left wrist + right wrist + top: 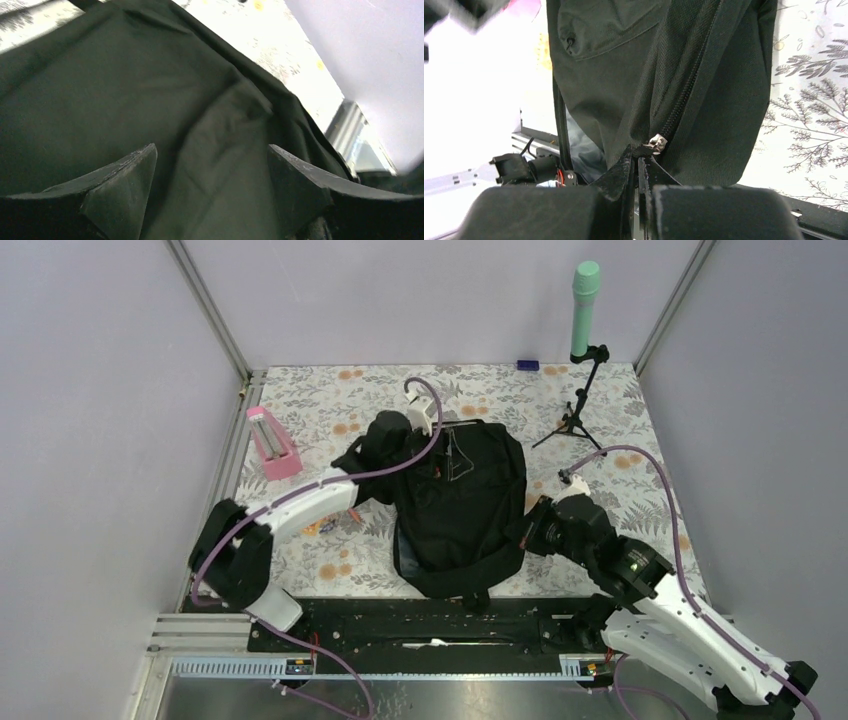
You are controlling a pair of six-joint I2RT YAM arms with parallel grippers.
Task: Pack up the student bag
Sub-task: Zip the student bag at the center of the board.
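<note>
Bag (460,510) lies flat at the middle of the bench (650,410), long axis running near to far, between the two arms.

Right jaws: fully closed at the bag's near right edge, pinching the small metal zip pull (656,142). This grip appears intended to draw the slider along the zip (689,85). Whether that would open or close the compartment cannot be told.

Left jaws: spread wide over the bag's far left corner. Loose fabric lies between and beyond the tips, but nothing is clamped. The placement suggests a coming hold on the far end, to brace the bag against the zip pull. Without such a hold, the soft shell is likely to slide or bunch.

Materials: the shell is black woven fabric with a fine twill rib. It is limp and creased and sags into folds. The zip is a dark track flanked by stitched tape. The bench cover is pale cloth printed with grey leaves and orange flowers.

Other items: a pink wedge-shaped stand (270,443) sits at far left. A green cylinder (585,295) on a black tripod (588,380) sits at far right. Both are apart from the bag.
</note>
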